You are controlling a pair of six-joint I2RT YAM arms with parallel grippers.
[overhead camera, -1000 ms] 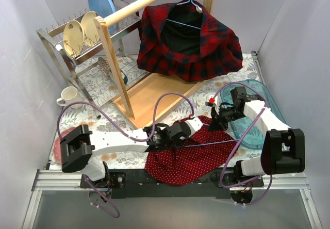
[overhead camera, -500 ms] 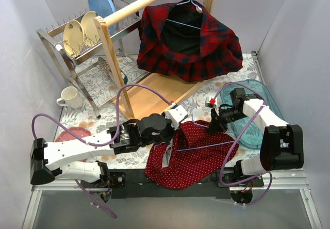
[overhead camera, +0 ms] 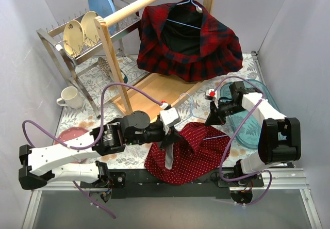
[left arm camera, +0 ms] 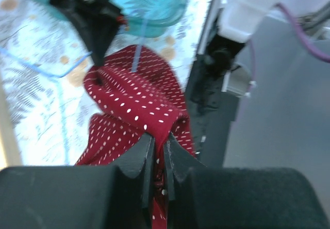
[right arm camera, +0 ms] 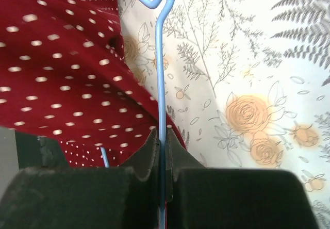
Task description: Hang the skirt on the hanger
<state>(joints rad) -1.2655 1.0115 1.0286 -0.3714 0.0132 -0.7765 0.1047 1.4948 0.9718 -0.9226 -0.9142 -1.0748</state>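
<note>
The left gripper (overhead camera: 168,136) had risen, clamped on a raised fold of the red polka-dot skirt (overhead camera: 196,154) on the table (overhead camera: 223,91). The right gripper (overhead camera: 212,119) pinched the blue wire hanger (right arm camera: 160,74) beside the teal bin (overhead camera: 253,83). Plates (overhead camera: 81,32) stood in the dish rack (overhead camera: 58,47).

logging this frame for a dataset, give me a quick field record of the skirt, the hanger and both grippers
skirt: red polka-dot skirt, bunched on the floral tablecloth, one fold raised
hanger: light blue wire hanger, wire running along the skirt's edge
left gripper: shut on the raised skirt fold
right gripper: shut on the hanger wire
task state: skirt not yet on the hanger
</note>
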